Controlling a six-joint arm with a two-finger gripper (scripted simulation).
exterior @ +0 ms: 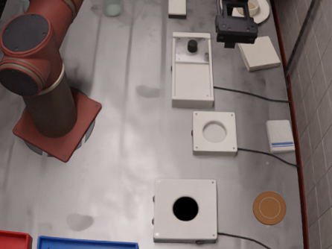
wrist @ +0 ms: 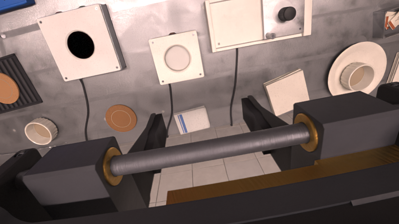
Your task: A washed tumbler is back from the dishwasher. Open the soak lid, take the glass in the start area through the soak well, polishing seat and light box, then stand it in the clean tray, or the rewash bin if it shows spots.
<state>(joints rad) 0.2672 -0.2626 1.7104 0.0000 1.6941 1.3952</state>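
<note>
My gripper (exterior: 230, 41) (wrist: 202, 122) hangs above the table at the far right, just right of the soak well's knob end, and it is open with nothing in it. The soak well (exterior: 192, 69) (wrist: 258, 23) is a long white box whose sliding lid carries a black knob (exterior: 192, 45) (wrist: 286, 13) at the far end. The polishing seat (exterior: 214, 132) (wrist: 177, 57) with its round recess sits nearer, and the light box (exterior: 185, 209) (wrist: 81, 42) with a black hole nearer still. The pale green glass (exterior: 112, 7) stands at the far edge, left of the well. A red bin (exterior: 14, 239) and a blue tray (exterior: 87, 243) lie at the near edge.
A tiled wall behind a red rim (exterior: 294, 123) bounds the right side. A white plate with a cup (exterior: 253, 9) (wrist: 357, 69), a white tile (exterior: 258, 53) (wrist: 287, 90), a striped sponge (exterior: 280, 136) (wrist: 192, 119) and a cork coaster (exterior: 269, 207) (wrist: 120, 117) lie along it. The red arm base (exterior: 57, 126) stands left.
</note>
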